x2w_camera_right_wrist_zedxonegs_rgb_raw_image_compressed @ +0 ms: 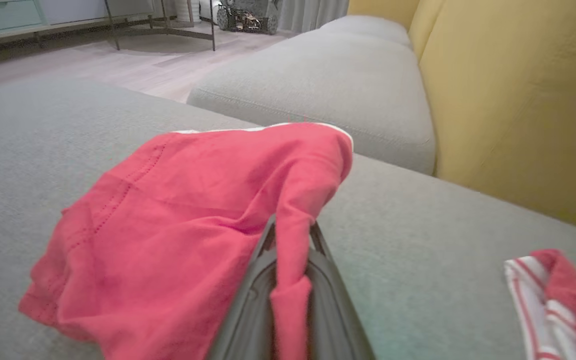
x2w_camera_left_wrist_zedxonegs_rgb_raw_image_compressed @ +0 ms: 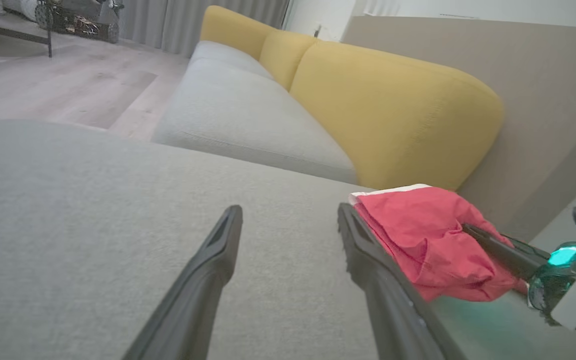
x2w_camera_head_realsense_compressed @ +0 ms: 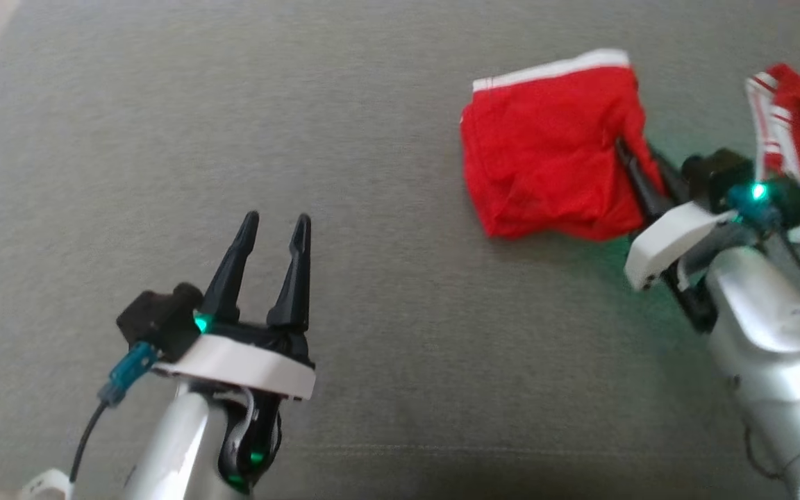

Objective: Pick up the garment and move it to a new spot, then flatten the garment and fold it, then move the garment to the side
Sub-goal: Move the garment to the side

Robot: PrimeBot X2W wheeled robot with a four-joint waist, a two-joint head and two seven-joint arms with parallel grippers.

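A broad grey sofa cushion (x2w_camera_head_realsense_compressed: 372,361) serves as the work surface, with yellow backrests (x2w_camera_left_wrist_zedxonegs_rgb_raw_image_compressed: 393,110) rising along its far side. On the far right of the cushion lies the red garment (x2w_camera_head_realsense_compressed: 546,153), a pair of shorts with a white waistband, bunched and partly doubled over rather than flat. A second red piece (x2w_camera_head_realsense_compressed: 799,132), striped in white, sits just beside it at the right edge. The robot's right gripper (x2w_camera_right_wrist_zedxonegs_rgb_raw_image_compressed: 292,235) is clamped narrow on a fold at the garment's right edge, with a strip of cloth pinched between its fingers. The left gripper (x2w_camera_head_realsense_compressed: 276,223) hangs over bare cushion at the near left, fingers spread wide and holding nothing. The pickup appears to be starting. The hold takes in only a thin pleat, so a quick lift could pull the cloth free. A one-sided hold may also let the shorts drag, catch the striped piece nearby, or land more crumpled at the new spot.
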